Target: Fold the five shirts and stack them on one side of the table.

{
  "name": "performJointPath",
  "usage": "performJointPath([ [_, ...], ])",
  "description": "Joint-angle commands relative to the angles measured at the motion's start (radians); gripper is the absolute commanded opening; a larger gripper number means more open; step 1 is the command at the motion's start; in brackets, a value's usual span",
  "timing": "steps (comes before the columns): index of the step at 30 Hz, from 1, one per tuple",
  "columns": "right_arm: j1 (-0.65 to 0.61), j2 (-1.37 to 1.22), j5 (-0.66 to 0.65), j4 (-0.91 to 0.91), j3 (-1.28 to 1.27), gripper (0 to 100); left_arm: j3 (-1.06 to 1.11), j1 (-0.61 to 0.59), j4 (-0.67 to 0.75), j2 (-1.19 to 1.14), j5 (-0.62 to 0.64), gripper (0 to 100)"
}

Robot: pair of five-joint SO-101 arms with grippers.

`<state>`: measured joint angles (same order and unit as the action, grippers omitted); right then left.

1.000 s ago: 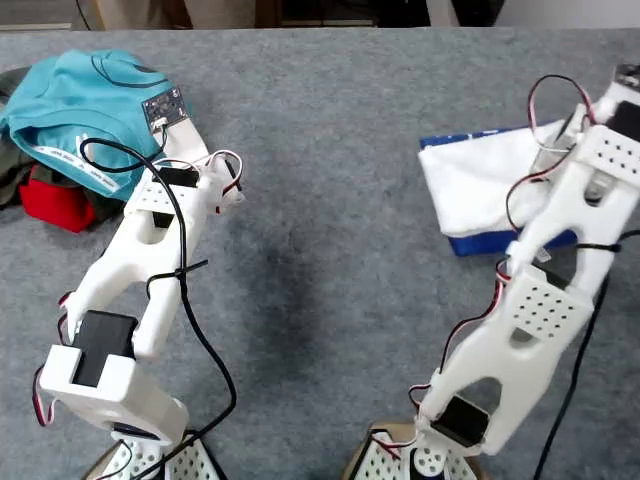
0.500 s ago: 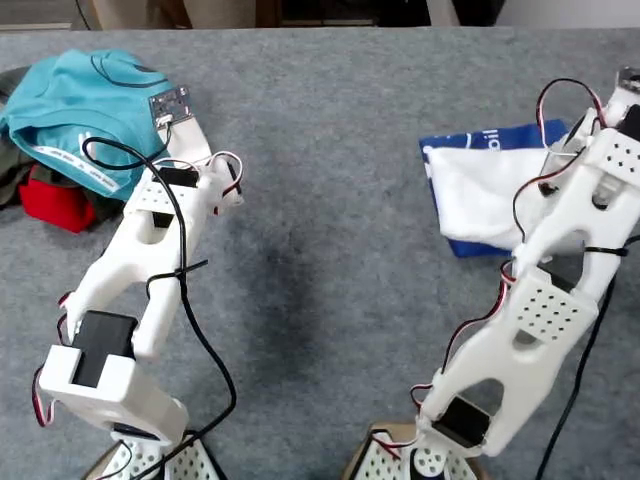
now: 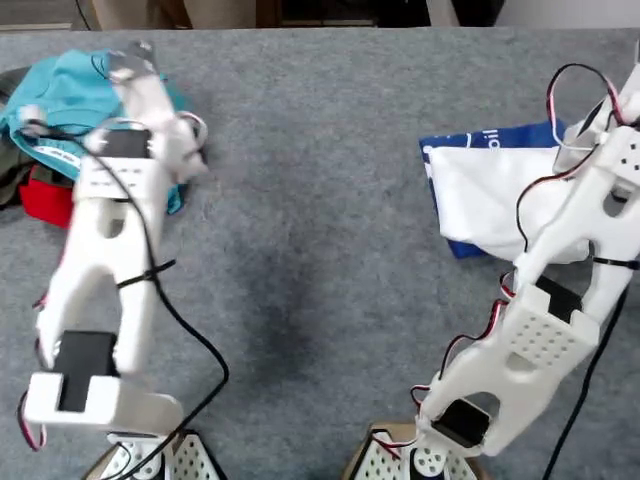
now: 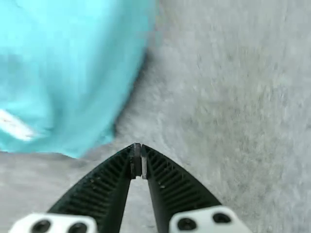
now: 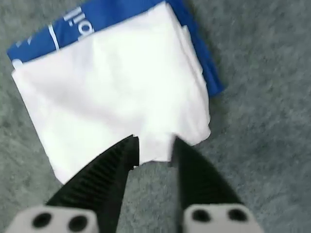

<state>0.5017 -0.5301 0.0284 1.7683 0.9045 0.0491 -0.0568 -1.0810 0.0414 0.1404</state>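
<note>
my left gripper (image 4: 137,161) is pinched together on nothing, hanging just off the edge of the crumpled teal shirt (image 4: 63,73). that shirt tops the unfolded heap at my left of the table (image 3: 320,180), probably my next pick. my right gripper (image 5: 153,143) stands apart over the folded white shirt (image 5: 116,92), which is stacked on a blue shirt (image 5: 73,26) at my right. a red shirt (image 3: 45,200) and a dark garment (image 3: 12,170) peek from under the heap, so i can't count five.
</note>
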Motion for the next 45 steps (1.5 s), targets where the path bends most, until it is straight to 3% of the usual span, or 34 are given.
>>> performJointPath([
  [1,-0.022,0.094,0.049,0.018,-0.061,2.8,-0.112,-0.118,-0.046,0.073,-0.012,2],
  [6,-0.038,0.366,-0.094,0.018,-0.355,0.5,-0.132,-0.275,-0.034,0.024,-0.095,10],
  [9,-0.084,0.587,-0.13,0.017,-0.628,0.5,-0.176,-0.324,0.074,-0.087,-0.051,19],
  [12,-0.154,0.799,-0.13,0.012,-0.877,0.5,-0.267,-0.365,0.164,-0.249,0.002,19],
  [15,-0.209,0.987,-0.13,0.011,-1.076,0.5,-0.399,-0.388,0.164,-0.446,0.009,18],
  [20,-0.216,1.25,-0.132,-0.04,-1.251,0.5,-0.671,-0.382,-0.14,-0.636,0.008,1],
  [29,-0.265,1.492,-0.132,-0.037,-1.397,0.5,-1.214,-0.269,-0.684,-0.644,0.002,2],
  [30,-0.265,1.509,-0.13,-0.037,-1.408,0.5,-1.229,-0.255,-0.687,-0.645,0.006,2],
  [33,-0.265,1.554,-0.127,-0.038,-1.426,0.5,-1.206,-0.249,-0.684,-0.576,0.003,2],
  [37,-0.265,1.603,-0.124,-0.044,-1.471,0.6,-1.0,-0.219,-0.684,-0.386,0.0,2],
  [45,-0.259,1.62,-0.124,-0.08,-1.55,0.5,-0.341,-0.044,-0.674,0.371,-0.025,2],
])
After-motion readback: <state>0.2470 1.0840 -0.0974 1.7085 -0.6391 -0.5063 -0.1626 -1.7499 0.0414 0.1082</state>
